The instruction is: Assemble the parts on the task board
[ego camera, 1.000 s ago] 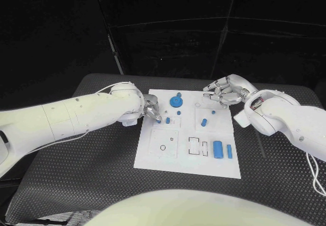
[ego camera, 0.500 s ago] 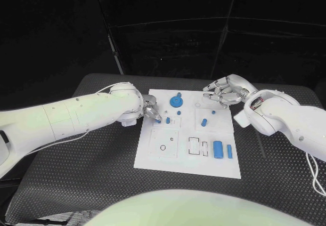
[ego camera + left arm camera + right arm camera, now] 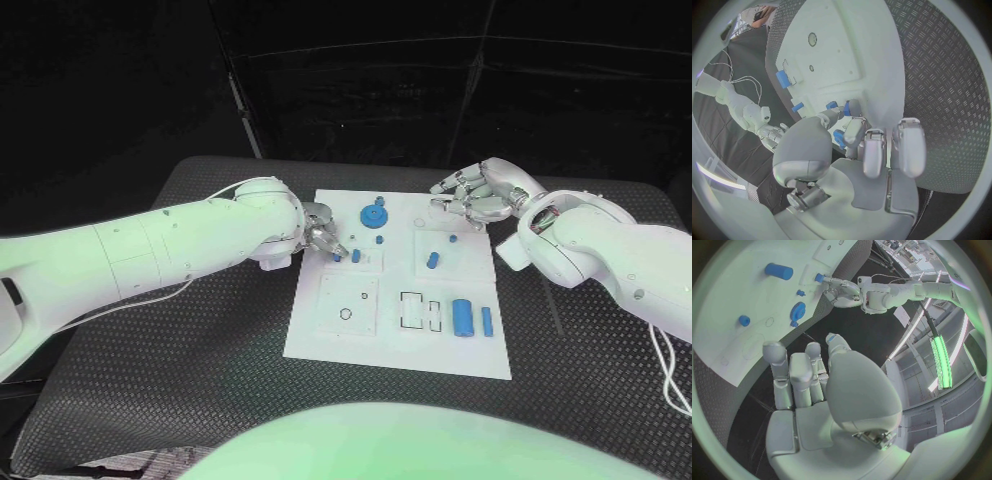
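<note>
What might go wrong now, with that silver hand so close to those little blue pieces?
The left hand has its fingertips at a small blue part on the white task board. It may slip or tip there, or nudge the blue peg beside it. The right hand hovers over the board's far corner and might brush the small blue peg on the right-hand panel if it came down.

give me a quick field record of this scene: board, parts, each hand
board: white rectangular task board at the middle of the black textured table
parts: round blue disc part at the far end; large blue cylinder and a thinner blue bar near the right edge
left hand: silver left hand at the board's left edge, fingertips on a small blue peg
right hand: silver right hand above the board's far right corner, fingers curled, holding nothing
</note>
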Motion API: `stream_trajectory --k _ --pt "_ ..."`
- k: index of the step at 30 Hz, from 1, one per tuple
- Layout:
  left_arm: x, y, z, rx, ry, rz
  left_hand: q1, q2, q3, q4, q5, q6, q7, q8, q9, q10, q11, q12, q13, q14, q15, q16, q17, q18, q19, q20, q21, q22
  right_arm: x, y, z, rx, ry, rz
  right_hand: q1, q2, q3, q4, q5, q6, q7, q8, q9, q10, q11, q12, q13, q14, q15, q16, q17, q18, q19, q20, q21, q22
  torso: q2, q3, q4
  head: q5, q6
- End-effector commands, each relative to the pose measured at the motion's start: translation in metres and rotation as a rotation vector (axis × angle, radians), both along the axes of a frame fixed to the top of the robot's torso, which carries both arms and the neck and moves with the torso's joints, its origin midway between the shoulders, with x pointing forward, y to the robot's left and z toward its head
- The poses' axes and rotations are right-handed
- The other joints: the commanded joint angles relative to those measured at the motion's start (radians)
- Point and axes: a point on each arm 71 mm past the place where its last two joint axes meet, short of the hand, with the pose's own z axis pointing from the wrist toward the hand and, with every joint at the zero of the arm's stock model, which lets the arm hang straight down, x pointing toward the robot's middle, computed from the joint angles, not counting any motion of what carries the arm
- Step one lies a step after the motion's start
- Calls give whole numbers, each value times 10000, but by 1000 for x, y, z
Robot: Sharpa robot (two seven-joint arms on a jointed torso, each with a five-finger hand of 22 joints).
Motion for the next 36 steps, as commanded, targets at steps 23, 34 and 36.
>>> stream_trajectory --k 23,34,36 --pt "-2 3 -7 -91 224 254 -429 -381 -2645 1212 -200 158 7 -54 -9 -47 -3 20 15 964 -3 31 2634 -74 64 -69 -108 1233 0 0 1 63 -47 77 -80 32 17 68 40 -62 10 66 -5 -72 -23 20 -32 28 3 -35 0 144 -61 12 -63 -25 -4 1 -3 -21 2" --pt "1 6 -3 -200 37 436 -17 -128 -3667 1914 -791 191 -16 -47 7 -47 -19 30 34 964 -21 31 2634 -80 87 -91 -103 1272 0 0 2 60 -50 67 -80 32 17 68 40 -62 10 66 -5 -72 -23 20 -32 28 3 -35 0 144 -61 12 -63 -25 2 -3 0 -20 2" --pt "2 6 -2 -233 1 456 -8 -124 -3679 1922 -791 192 -16 -46 8 -47 -19 30 34 964 -21 31 2634 -80 87 -91 -104 1272 0 0 1 61 -51 69 -80 32 17 68 40 -62 10 66 -5 -72 -23 20 -32 28 3 -35 0 144 -61 12 -63 -25 3 -5 0 -19 2"
